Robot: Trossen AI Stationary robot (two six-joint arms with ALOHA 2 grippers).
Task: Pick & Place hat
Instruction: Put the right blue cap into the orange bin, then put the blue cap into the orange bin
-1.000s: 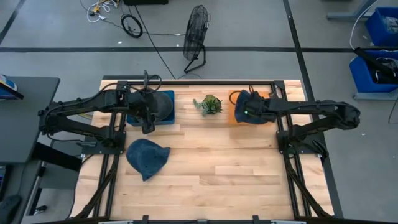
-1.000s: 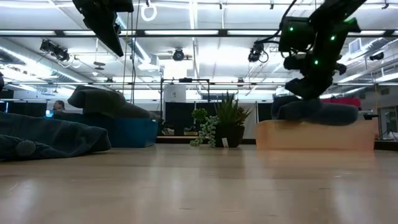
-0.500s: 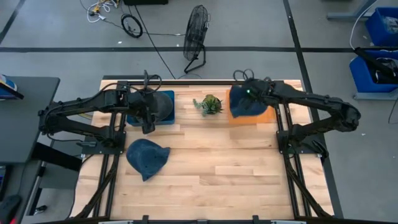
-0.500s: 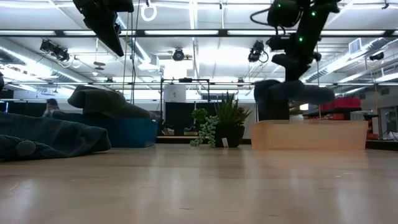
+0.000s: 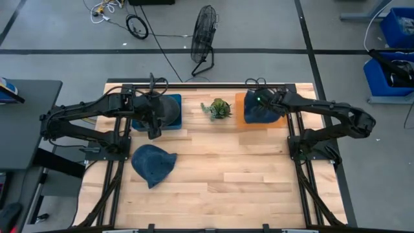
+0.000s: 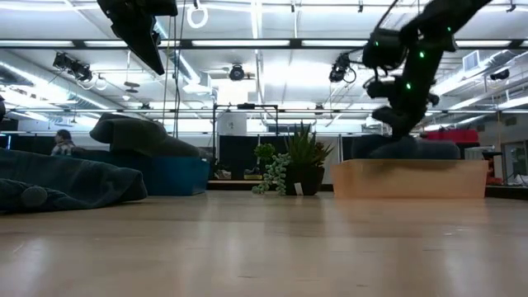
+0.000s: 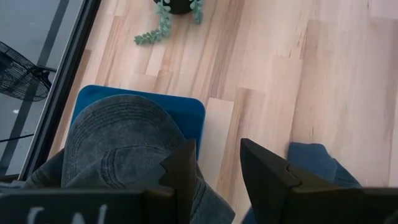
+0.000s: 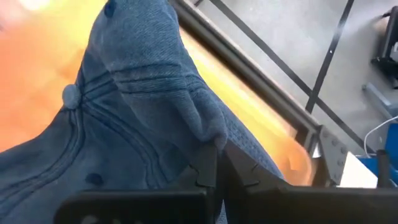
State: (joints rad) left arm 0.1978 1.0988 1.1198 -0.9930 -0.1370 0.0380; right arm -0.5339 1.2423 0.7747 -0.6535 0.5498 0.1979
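Right gripper (image 8: 214, 163) pinched shut on a fold of the blue hat (image 8: 134, 118), over the orange box (image 5: 242, 115).

Only the right wrist view showed that pinch; the high view placed the hat (image 5: 261, 110) in the box, beside the plant (image 5: 217, 108). Its facing and long axis could not be told. The left gripper (image 7: 214, 171) hung slightly open and empty above the grey hat (image 7: 121, 146) on the blue box (image 7: 189, 118).
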